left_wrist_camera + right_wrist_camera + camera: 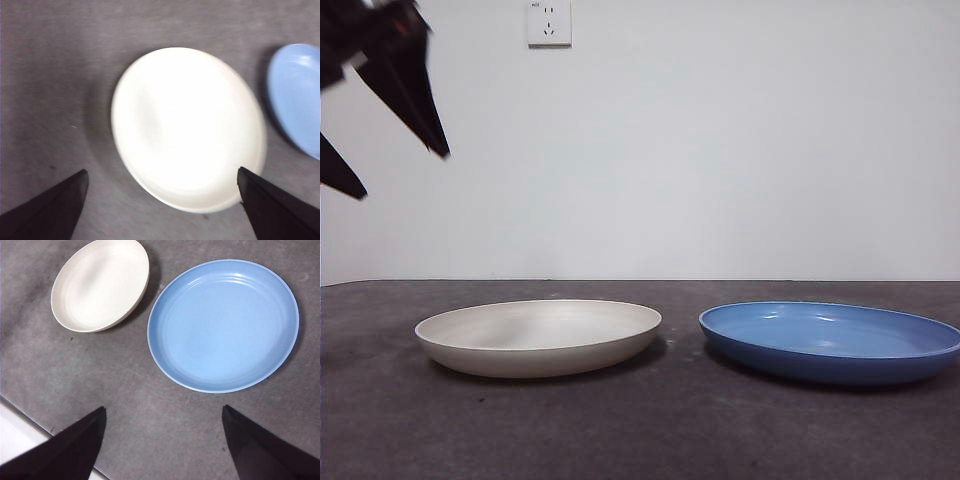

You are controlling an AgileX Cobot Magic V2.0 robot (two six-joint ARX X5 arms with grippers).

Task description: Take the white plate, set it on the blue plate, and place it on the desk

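The white plate rests on the desk at the left; the blue plate rests to its right, a small gap between them. My left gripper hangs high at the upper left, jaws open, above and to the left of the white plate. In the left wrist view the white plate lies below my open left gripper, with the blue plate's edge beside it. My right gripper is open and empty high off to the side of the blue plate; the white plate lies beyond.
A white wall with a socket stands behind the desk. The desk's edge and a white floor strip show in the right wrist view.
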